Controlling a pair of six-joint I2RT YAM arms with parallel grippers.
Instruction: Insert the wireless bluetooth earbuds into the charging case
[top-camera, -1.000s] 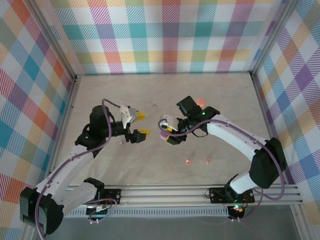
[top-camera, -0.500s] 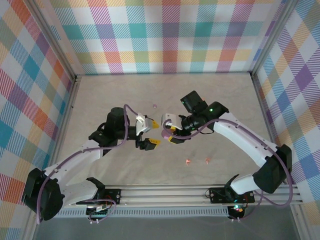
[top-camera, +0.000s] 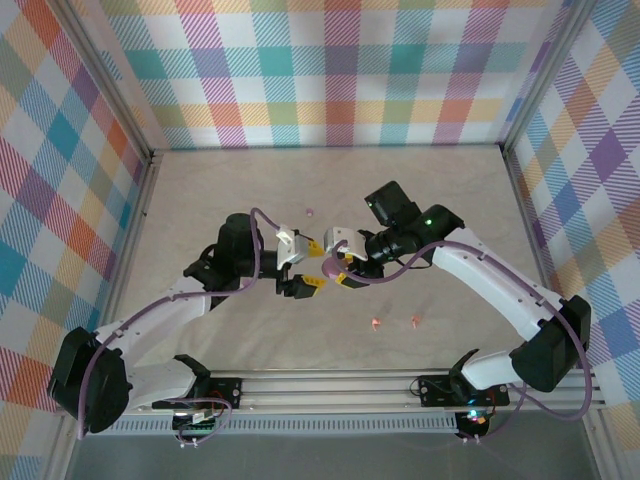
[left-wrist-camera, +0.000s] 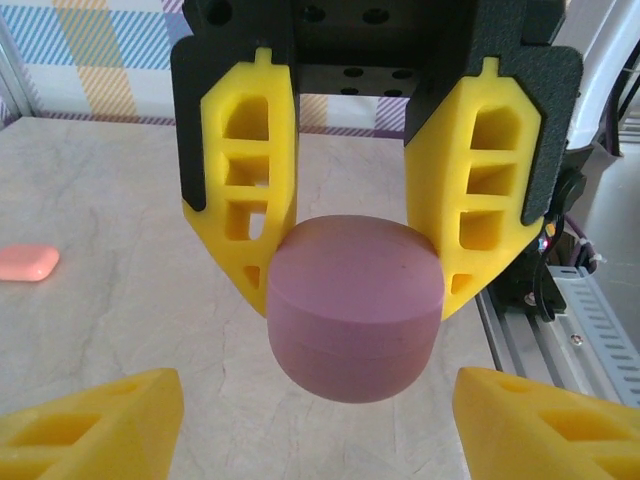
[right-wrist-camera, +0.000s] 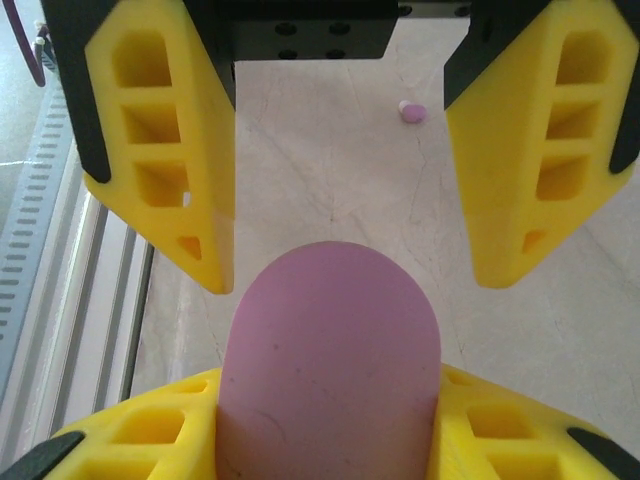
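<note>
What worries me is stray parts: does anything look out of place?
Nothing damaged, but loose on the table lie an orange earbud and its twin near the front, and a purple earbud farther back. The right hand holds the purple case aloft, lid shut.

The left pincer has its fingertips cut off by the bottom edge of its wrist view. A salmon piece on the surface runs off the left edge, too little of it showing to name. In the right wrist view the charging case is cut off below, and a lilac earbud beyond it is a blurred speck. From above, the right pincer partly covers the case, and the two salmon earbuds are too small to make out their shape.
</note>
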